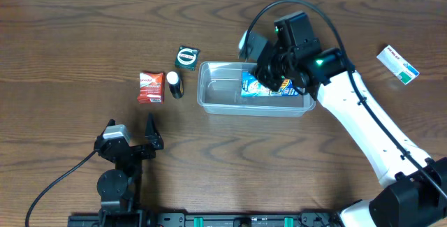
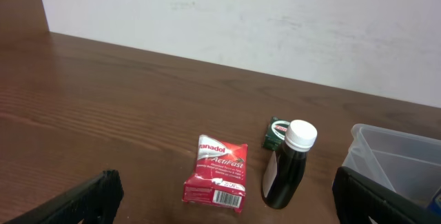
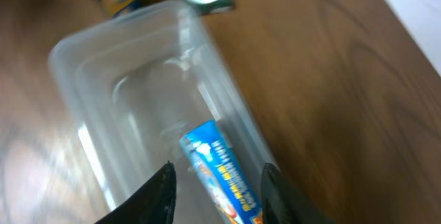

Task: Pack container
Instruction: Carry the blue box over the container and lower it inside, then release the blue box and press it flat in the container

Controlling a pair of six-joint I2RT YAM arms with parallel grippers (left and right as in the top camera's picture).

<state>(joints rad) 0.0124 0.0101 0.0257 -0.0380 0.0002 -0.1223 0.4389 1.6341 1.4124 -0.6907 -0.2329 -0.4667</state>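
The clear plastic container stands mid-table. A blue packet lies inside it at its right end. My right gripper hangs over that end. In the right wrist view its fingers are open on either side of the blue packet, which rests against the container wall. My left gripper is open and empty near the front left. Its fingers frame a red packet, with the container's corner at the right.
A red packet, a dark bottle with a white cap and a green square packet lie left of the container. The bottle and the green packet also show in the left wrist view. A white box lies far right.
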